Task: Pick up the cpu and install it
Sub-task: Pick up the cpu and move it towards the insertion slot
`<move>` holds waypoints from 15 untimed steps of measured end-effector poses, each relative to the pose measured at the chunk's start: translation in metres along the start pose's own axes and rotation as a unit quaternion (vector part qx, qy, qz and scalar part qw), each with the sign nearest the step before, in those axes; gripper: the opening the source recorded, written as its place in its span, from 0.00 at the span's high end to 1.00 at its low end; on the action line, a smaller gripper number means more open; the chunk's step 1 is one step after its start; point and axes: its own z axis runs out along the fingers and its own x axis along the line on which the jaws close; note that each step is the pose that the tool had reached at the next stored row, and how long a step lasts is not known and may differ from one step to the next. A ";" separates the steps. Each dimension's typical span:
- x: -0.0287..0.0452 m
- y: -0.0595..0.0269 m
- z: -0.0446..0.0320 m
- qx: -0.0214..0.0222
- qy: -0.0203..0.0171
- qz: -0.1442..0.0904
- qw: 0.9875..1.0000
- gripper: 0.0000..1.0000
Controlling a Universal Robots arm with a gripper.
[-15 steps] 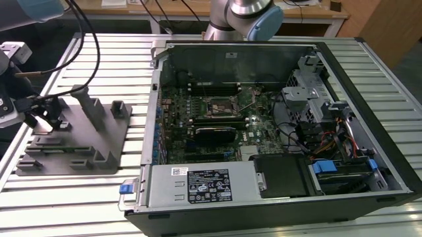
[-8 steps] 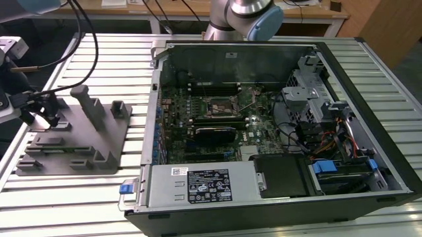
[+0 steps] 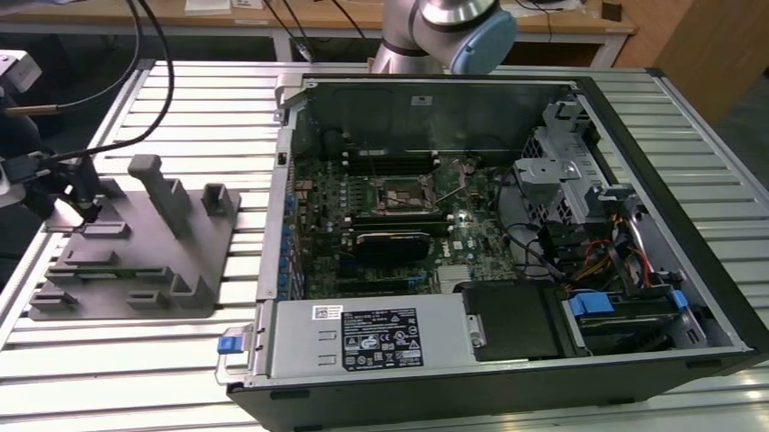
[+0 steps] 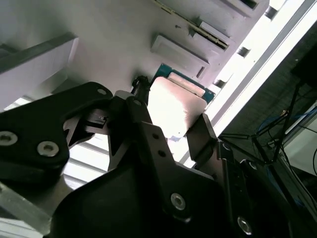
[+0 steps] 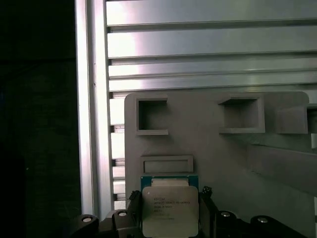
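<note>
Second wrist view: black two-finger gripper [image 4: 170, 113] closed on the small square silvery-topped, green-rimmed cpu [image 4: 176, 99], which is held above the grey plastic fixture tray [image 4: 114, 39], pinched between the fingers.

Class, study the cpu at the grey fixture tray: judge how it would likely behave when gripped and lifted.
The cpu looks like a thin flat plate with a metal top, so probably stiff and light. Its smooth, bright top suggests it may slip unless held by its edges. Flat and square, it is unlikely to roll.
</note>
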 end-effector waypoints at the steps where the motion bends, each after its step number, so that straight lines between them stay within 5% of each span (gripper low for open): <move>1: -0.0001 0.0001 -0.0025 0.000 0.000 0.000 1.000 0.45; 15: -0.0006 0.0017 -0.0340 0.000 0.000 0.000 1.000 0.45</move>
